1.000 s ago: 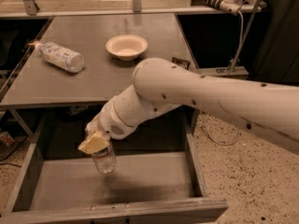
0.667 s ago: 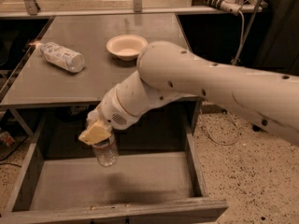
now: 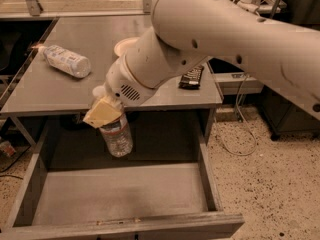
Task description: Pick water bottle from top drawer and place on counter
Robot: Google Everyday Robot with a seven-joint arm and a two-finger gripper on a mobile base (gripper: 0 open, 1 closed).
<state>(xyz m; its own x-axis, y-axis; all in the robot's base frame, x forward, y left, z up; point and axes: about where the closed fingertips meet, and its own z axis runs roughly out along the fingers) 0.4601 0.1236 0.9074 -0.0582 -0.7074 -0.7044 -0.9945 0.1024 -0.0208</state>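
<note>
My gripper (image 3: 106,115) is shut on the water bottle (image 3: 116,138), a small clear ribbed bottle with a narrow pale label. It hangs upright from the yellowish fingers (image 3: 101,114), held by its top, above the open top drawer (image 3: 120,191) and just in front of the counter's (image 3: 60,91) front edge. The bottle's cap is hidden by the fingers. The drawer's grey floor below is bare. My white arm (image 3: 200,34) reaches in from the upper right across the counter.
On the counter lie a larger bottle with a white speckled label (image 3: 66,61) at the left, a white bowl (image 3: 122,46) partly behind my arm, and a dark wrapped bar (image 3: 191,77) at the right. Cables and speckled floor (image 3: 260,154) lie to the right.
My gripper has lifted the water bottle up out of the drawer, to the level of the counter's front edge. The arm has swung up across the counter and now covers most of the bowl.
</note>
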